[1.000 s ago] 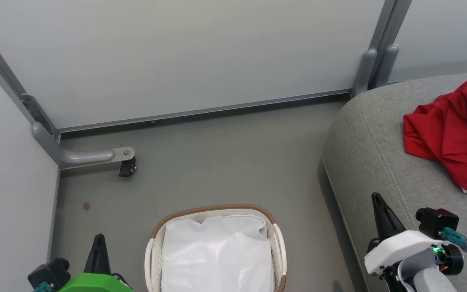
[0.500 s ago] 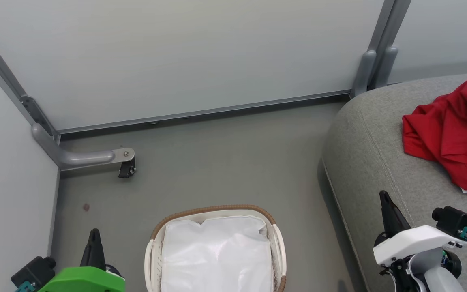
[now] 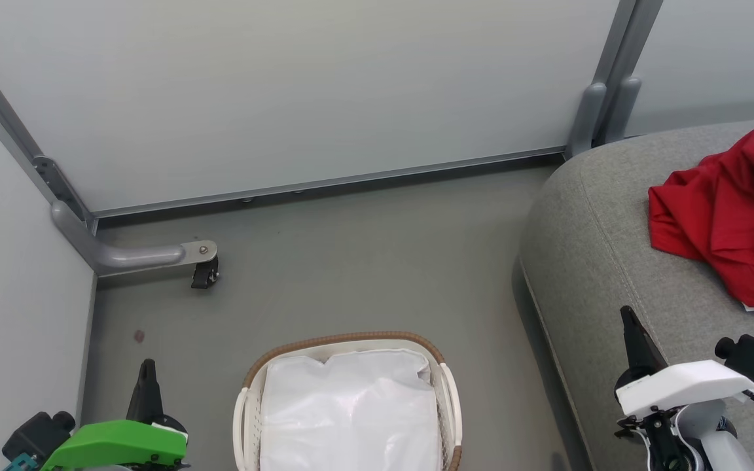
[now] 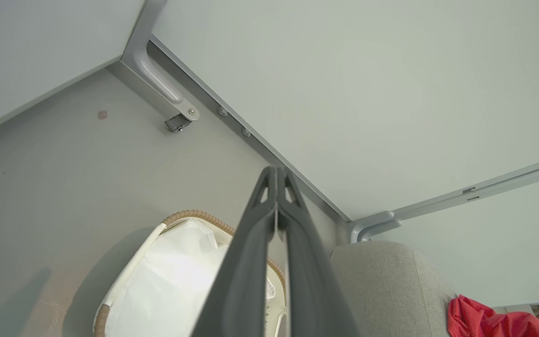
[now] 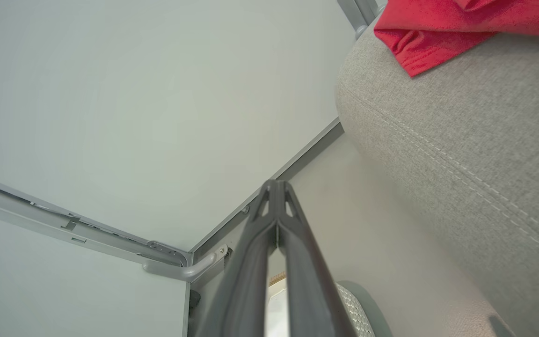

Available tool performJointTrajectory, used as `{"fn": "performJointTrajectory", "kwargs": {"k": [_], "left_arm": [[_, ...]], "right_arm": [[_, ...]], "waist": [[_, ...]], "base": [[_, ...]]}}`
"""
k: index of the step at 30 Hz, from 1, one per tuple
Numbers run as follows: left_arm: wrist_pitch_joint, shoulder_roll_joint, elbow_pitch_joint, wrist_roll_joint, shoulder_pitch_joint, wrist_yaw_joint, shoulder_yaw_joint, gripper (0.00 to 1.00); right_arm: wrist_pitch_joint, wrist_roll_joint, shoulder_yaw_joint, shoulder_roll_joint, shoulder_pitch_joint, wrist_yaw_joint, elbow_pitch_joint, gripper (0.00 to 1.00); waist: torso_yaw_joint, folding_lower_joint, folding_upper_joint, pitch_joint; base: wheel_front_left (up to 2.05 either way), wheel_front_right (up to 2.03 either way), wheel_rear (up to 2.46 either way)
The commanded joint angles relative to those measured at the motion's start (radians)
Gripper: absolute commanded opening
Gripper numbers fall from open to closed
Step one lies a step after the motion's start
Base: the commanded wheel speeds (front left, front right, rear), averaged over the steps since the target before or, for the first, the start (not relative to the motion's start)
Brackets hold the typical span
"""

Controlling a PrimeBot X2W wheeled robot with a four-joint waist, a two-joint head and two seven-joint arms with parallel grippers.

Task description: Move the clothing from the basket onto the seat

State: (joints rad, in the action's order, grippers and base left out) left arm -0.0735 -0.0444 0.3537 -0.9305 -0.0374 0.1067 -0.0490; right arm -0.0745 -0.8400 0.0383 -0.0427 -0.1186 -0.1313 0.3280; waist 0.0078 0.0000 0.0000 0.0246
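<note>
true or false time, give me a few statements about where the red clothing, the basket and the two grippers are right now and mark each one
1. The clothing lies on the seat. True.
2. Red fabric lies in the basket. False: its inside shows a white liner and no red.
3. The left gripper has its fingers pressed together with nothing between them. True.
4. The right gripper grips the clothing. False: its fingers are shut on nothing, apart from the clothing.
5. The basket stands on the seat. False: it stands on the floor beside the seat.
</note>
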Motion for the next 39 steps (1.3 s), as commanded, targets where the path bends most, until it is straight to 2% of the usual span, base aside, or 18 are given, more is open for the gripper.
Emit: {"fn": "performJointTrajectory", "kwargs": {"k": [1,39], "left_arm": [[0.008,-0.005,-0.018,-0.031,-0.030,0.006,-0.006,0.00],[0.110,-0.008,-0.071,-0.400,-0.059,0.018,-0.041,0.00]], "right_arm": [[0.008,-0.037,0.007,-0.006,-0.003,0.000,-0.017,0.00],[0.111,-0.454,0.047,-0.009,0.006,0.001,-0.057,0.00]], "waist": [[0.000,0.0000,0.0000,0.000],[-0.004,0.0000,0.0000,-0.011]], "base": [[0.00,0.00,0.00],[0.00,0.00,0.00]]}}
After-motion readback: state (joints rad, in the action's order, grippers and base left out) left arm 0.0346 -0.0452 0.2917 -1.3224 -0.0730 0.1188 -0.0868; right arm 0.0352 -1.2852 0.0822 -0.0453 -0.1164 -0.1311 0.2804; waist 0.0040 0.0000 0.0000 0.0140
